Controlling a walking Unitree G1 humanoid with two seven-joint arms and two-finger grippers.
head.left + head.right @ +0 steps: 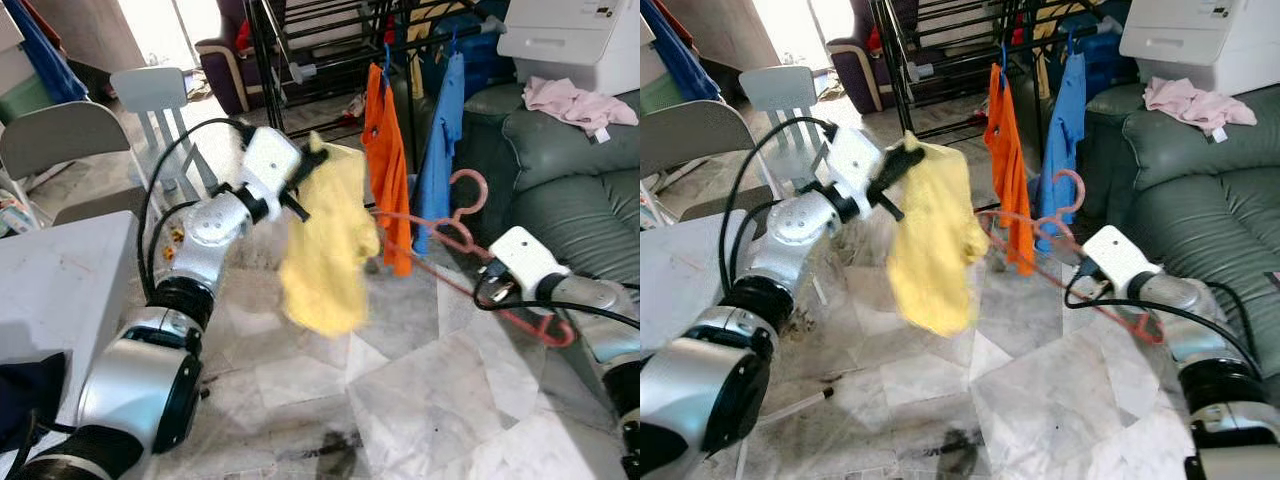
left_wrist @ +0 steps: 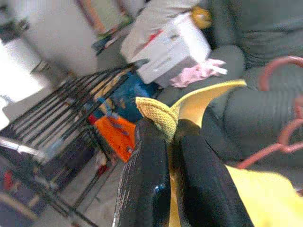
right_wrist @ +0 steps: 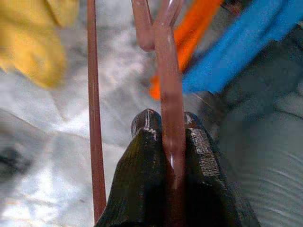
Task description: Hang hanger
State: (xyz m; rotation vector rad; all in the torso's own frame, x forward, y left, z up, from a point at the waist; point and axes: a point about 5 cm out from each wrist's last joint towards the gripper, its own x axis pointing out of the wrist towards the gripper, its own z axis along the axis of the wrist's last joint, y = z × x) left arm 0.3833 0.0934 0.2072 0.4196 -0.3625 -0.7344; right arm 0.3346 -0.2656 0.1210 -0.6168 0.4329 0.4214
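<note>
The hanger (image 1: pixel 470 255) is a thin one of salmon-pink plastic, with a round hook that curls upward at the top and slender bars running down and outward from its neck. It hangs in the air above the marble floor (image 1: pixel 430 400), between the yellow cloth (image 1: pixel 325 245) and the grey sofa (image 1: pixel 570 190), with its hook in front of the blue garment (image 1: pixel 440 150).

The right gripper (image 3: pixel 165 127) has its two black fingers pressed tight against one bar of the hanger, which runs straight up between them; a second bar passes just beside the fingers without touching them.

The left gripper (image 2: pixel 170 137) is raised at about the same height, its fingers pinched together on a hemmed edge of the yellow cloth. The cloth droops loosely below the grip in soft folds, its lower end well clear of the floor.

Behind them stands a black drying rack (image 1: pixel 330 40), with an orange garment (image 1: pixel 385 160) and the blue one hanging from it side by side. A pink cloth (image 1: pixel 570 100) lies on the sofa back, near a white box (image 1: pixel 570 35).
</note>
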